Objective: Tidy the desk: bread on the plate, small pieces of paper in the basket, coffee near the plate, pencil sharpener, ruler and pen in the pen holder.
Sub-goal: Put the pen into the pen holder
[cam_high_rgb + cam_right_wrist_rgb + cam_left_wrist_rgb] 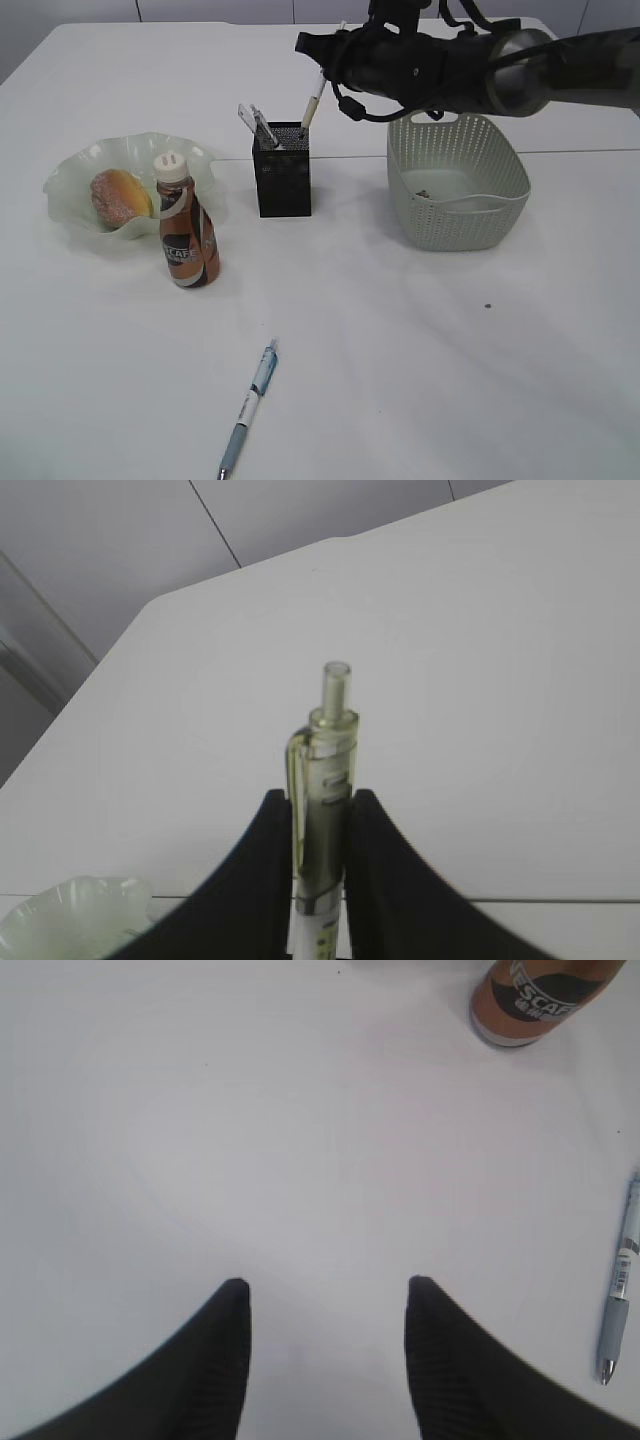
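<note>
Two pens: my right gripper (318,880) pinches a clear pen (322,800) nearly upright, tip in the pen holder (282,170) near the desk's (420,350) far edge. A blue pen (250,408) lies longways by the near edge, tip nearest. My left gripper (325,1355) is half open, empty.

The counter (420,380) is smooth, white and a bit shiny. The plate (70,175) looks like see-through green glass. The basket (470,215) is dull plastic full of little holes. The pen holder (283,180) is black metal mesh. The right pincer (320,825) has matt black fingers (250,880) squeezing a clear, glossy plastic pen (325,780). The bread (120,197) has a rough, speckled crust.
</note>
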You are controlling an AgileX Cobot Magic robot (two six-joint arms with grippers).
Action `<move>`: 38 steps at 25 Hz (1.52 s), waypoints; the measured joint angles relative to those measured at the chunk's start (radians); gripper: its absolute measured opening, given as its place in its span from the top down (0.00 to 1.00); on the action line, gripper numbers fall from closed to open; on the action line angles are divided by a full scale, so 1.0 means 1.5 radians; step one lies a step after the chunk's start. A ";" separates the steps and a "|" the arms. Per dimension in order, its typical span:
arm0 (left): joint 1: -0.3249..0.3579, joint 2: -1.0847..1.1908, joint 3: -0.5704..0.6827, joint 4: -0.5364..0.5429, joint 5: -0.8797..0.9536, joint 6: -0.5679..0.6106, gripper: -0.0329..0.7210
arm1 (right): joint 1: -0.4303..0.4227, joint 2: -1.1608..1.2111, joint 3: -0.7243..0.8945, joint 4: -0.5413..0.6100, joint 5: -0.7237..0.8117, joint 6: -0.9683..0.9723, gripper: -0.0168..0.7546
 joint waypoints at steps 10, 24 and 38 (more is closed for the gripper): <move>0.000 0.000 0.000 -0.002 0.000 0.000 0.47 | 0.000 0.009 0.000 0.000 -0.003 0.017 0.86; 0.000 0.000 0.000 -0.002 -0.001 0.000 0.47 | 0.014 0.019 0.000 0.000 -0.019 0.019 0.85; 0.000 0.000 0.000 -0.002 -0.001 0.000 0.47 | 0.014 0.019 0.000 0.000 0.002 0.019 0.62</move>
